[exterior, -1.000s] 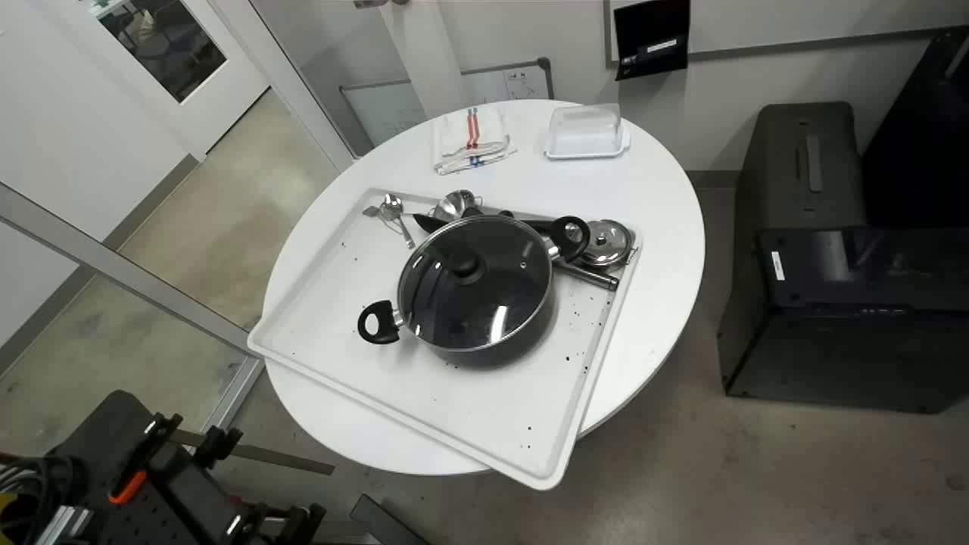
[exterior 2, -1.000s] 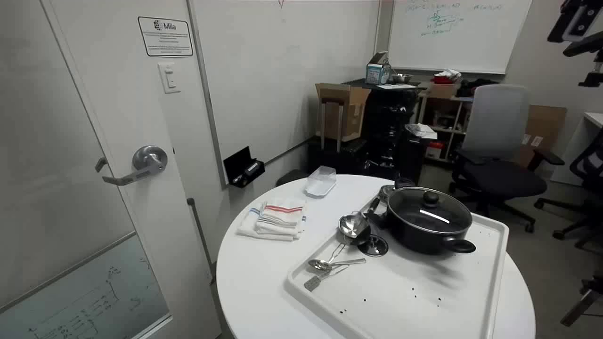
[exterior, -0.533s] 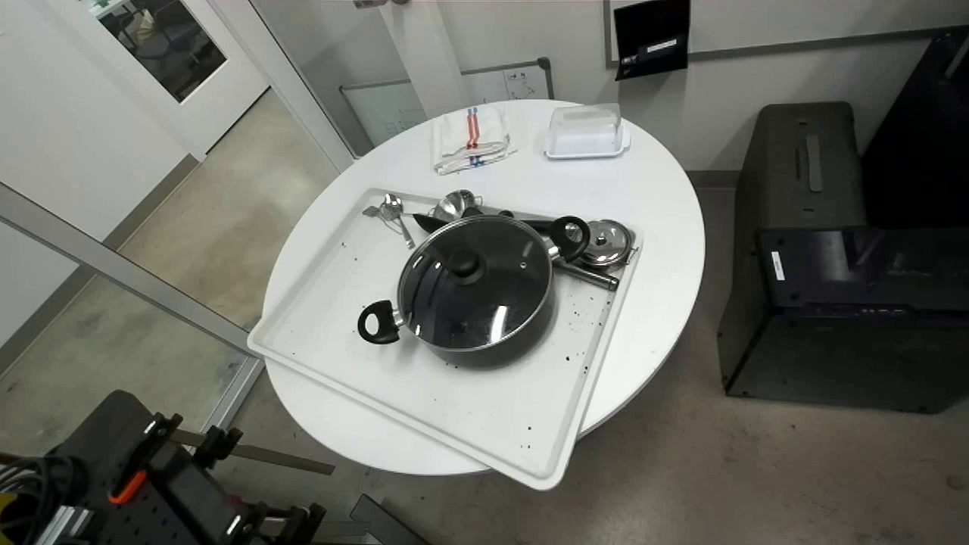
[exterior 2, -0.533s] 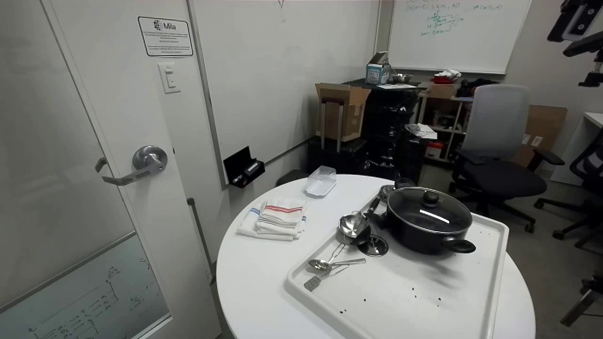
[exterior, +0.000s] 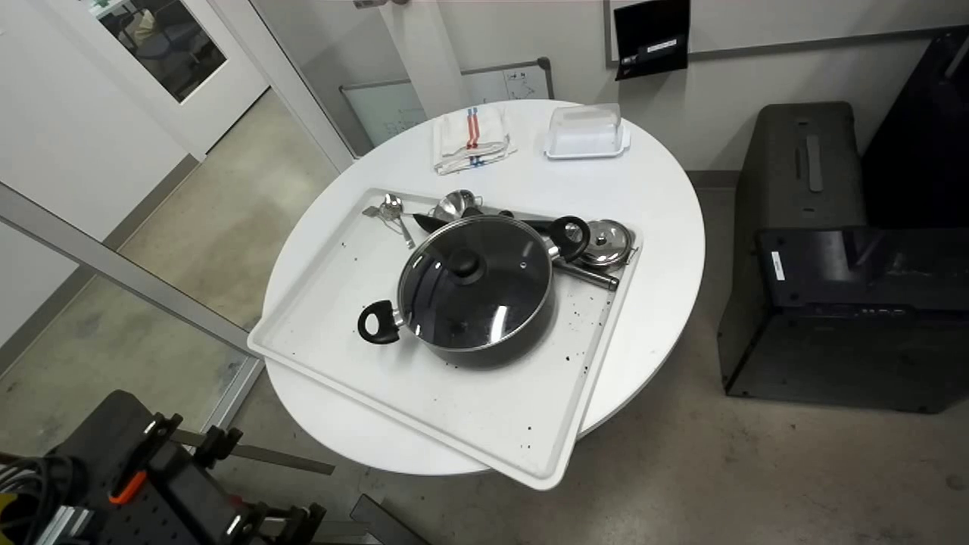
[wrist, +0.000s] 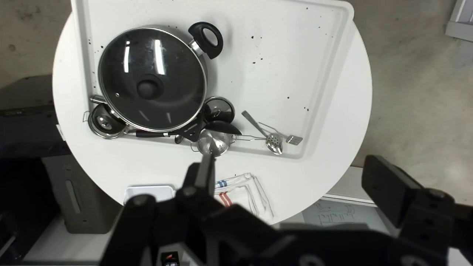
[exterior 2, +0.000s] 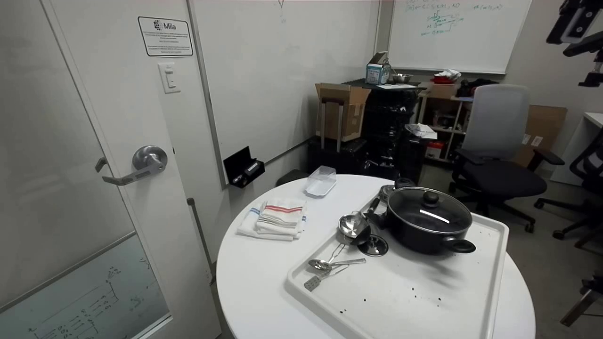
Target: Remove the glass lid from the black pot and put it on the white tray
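Note:
The glass lid [exterior: 500, 303] with its black knob sits on the black pot [exterior: 522, 350]. In an exterior view the lid [exterior 2: 410, 212] lies level on the rim of the pot [exterior 2: 419, 240]. The pot stands on the white tray [exterior: 378, 371], toward one side of it. In the wrist view the lid [wrist: 173, 74] is at the upper left, and the tray [wrist: 273, 74] spreads to its right. My gripper [wrist: 290, 166] is open and empty, its fingers wide apart, well above the table and away from the lid.
Metal utensils [exterior: 391, 208], a small strainer [exterior: 456, 204] and a small lidded metal pot [exterior: 606, 242] crowd the tray edge beside the pot. Folded towels [exterior: 473, 140] and a clear-lidded white dish [exterior: 587, 132] are on the round white table [exterior: 666, 303]. A black bin [exterior: 840, 318] stands on the floor.
The pot, lid and tray have not moved. The dark robot part at the top right corner of an exterior view has shifted very slightly.

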Tool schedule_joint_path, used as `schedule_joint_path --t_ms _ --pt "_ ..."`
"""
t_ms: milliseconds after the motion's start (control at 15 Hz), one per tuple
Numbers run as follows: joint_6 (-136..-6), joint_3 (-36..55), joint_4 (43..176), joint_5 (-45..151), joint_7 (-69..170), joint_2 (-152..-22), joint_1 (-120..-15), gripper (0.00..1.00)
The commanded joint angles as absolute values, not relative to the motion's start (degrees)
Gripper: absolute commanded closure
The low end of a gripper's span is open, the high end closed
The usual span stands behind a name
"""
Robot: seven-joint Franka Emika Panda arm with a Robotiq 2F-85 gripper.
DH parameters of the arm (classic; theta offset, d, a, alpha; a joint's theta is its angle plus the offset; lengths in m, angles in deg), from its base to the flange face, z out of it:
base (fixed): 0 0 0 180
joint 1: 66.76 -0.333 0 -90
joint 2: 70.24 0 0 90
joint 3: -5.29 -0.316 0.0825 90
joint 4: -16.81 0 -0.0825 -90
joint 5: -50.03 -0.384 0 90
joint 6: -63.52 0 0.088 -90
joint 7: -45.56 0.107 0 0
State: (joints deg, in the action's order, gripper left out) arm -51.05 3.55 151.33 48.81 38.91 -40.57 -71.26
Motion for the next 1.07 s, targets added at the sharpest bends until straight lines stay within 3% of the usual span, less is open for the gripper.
schedule_joint_path --t_ms 0,1000 --pt "-52.24 3.2 149.88 49.31 40.8 -44.07 -70.59 0.0" --pt "-65.09 4.47 141.87 52.8 54.13 -70.94 -65.37 0.0"
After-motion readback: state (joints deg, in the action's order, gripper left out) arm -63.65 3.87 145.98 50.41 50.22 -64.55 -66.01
